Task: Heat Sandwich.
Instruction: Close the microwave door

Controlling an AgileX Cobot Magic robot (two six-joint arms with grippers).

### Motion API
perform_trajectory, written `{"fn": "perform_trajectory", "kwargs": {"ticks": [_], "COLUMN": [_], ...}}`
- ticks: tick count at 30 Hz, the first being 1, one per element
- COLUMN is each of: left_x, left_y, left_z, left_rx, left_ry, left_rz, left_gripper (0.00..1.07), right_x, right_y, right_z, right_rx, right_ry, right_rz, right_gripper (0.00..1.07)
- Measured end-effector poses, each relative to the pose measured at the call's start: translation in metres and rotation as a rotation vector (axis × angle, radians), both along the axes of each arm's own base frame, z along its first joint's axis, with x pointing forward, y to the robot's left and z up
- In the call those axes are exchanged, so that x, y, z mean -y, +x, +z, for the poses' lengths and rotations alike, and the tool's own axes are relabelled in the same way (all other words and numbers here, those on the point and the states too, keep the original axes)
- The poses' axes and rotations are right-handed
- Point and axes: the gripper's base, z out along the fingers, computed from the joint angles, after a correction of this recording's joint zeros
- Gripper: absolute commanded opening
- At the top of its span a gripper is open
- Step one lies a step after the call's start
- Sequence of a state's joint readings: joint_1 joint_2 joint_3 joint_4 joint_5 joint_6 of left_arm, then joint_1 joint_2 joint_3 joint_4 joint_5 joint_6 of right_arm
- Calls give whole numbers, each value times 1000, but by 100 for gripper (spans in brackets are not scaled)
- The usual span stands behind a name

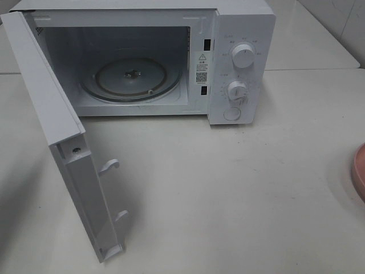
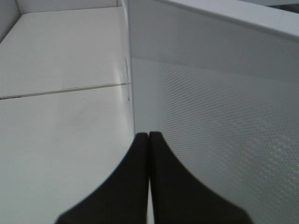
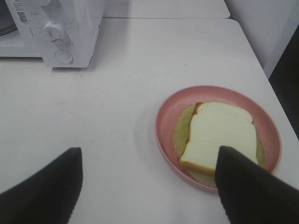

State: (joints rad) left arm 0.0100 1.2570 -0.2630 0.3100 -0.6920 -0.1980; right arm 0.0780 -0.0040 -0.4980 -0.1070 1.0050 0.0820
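Inspector: Right gripper (image 3: 148, 186), your jaws stand wide, empty, above the sandwich (image 3: 219, 137) on its pink plate (image 3: 164, 119).
Operator: Left?
Inspector: Your left gripper (image 2: 148, 140) is closed, empty, beside the open microwave door (image 2: 215, 116).

Microwave (image 1: 171, 57) being seated at table (image 1: 239, 194) rear, door (image 1: 63, 142) being swung out leftward; sandwich (image 3: 219, 135) being carried on plate (image 3: 163, 126), right of microwave.

High frontal view, wrists perhaps closer
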Motion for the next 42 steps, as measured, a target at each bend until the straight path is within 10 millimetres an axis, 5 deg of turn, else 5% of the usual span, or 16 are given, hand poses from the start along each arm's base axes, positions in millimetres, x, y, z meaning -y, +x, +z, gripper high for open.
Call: {"fn": "perform_trajectory", "kwargs": {"ticks": [9,23,42], "left_x": [17,80,155], "left_y": [19,39,64], "left_z": [-12,-27,-30], "left_rx": [12,-14,30], "left_ry": [-40,-51,-40], "left_rz": [-128,-278,-235], "left_gripper": [0,0,0], "right_x": [0,0,0], "right_y": [0,0,0], "right_z": [0,0,0], "right_rx": [0,0,0], "right_ry": [0,0,0], "right_rz": [0,0,0], "right_gripper": [75,75,75]}}
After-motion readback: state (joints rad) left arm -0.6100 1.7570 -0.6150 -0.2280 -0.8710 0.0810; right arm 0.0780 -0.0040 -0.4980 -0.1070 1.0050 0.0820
